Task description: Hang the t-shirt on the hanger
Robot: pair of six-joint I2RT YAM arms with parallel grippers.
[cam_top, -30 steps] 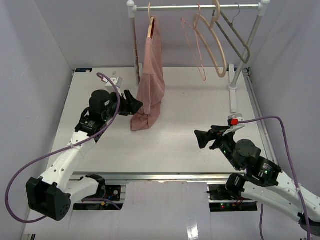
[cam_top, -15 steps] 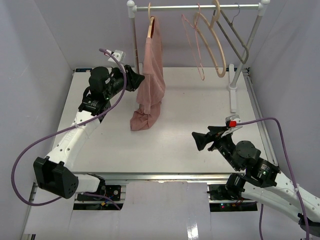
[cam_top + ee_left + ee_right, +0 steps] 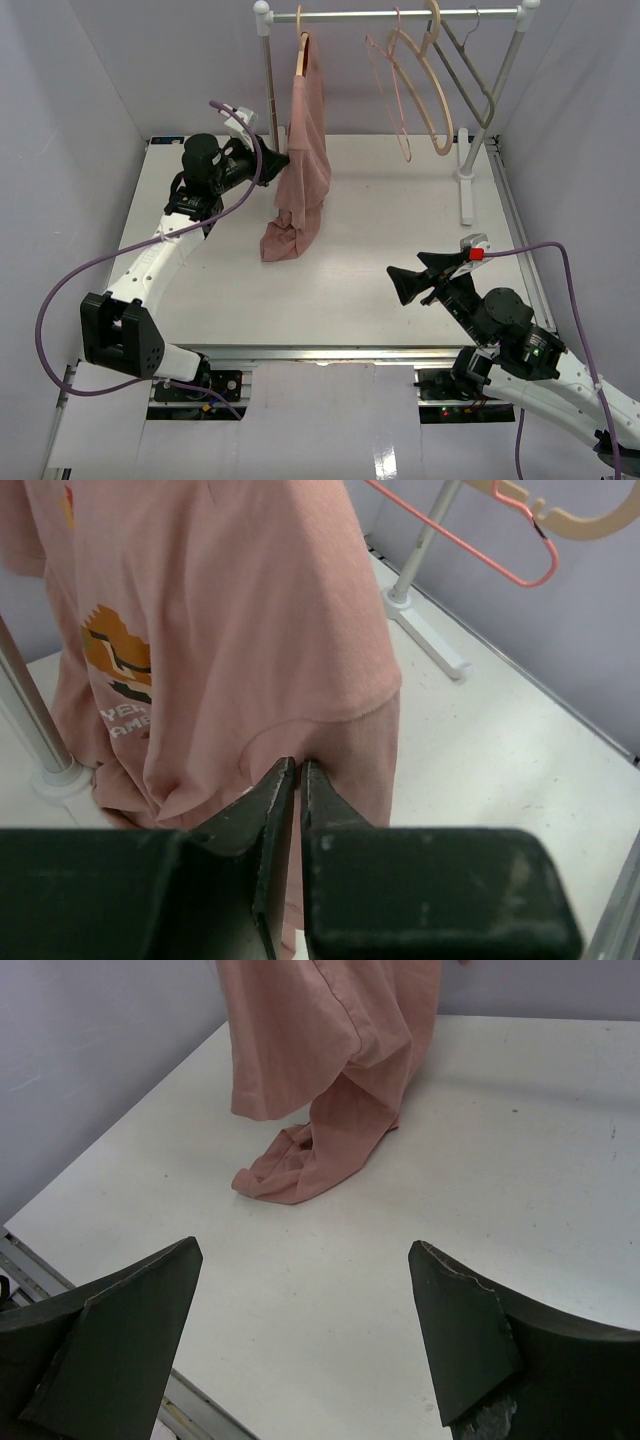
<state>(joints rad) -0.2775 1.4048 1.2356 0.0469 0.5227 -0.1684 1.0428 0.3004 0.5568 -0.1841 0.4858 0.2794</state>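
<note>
Nearest the arm bases, the right fingers (image 3: 120,1340) are held spread wide above the white worktop (image 3: 380,210). Beyond them, the lower end of the pink t-shirt (image 3: 308,150) is seen crumpled in a heap on the worktop. The rest of it is hung from a beige wooden hanger (image 3: 299,50) on the rail (image 3: 390,14) at the far edge. An orange graphic is shown on the cloth in the left wrist view. At the garment's left side, the left fingers (image 3: 265,820) are narrowed to a slit and pressed on the sleeve hem, a fold of cloth being caught at their tips. Farther right along the rail, a pink wire hanger (image 3: 405,155), a second wooden hanger (image 3: 440,145) and a grey hanger (image 3: 480,95) are hung, well apart from the t-shirt.
</note>
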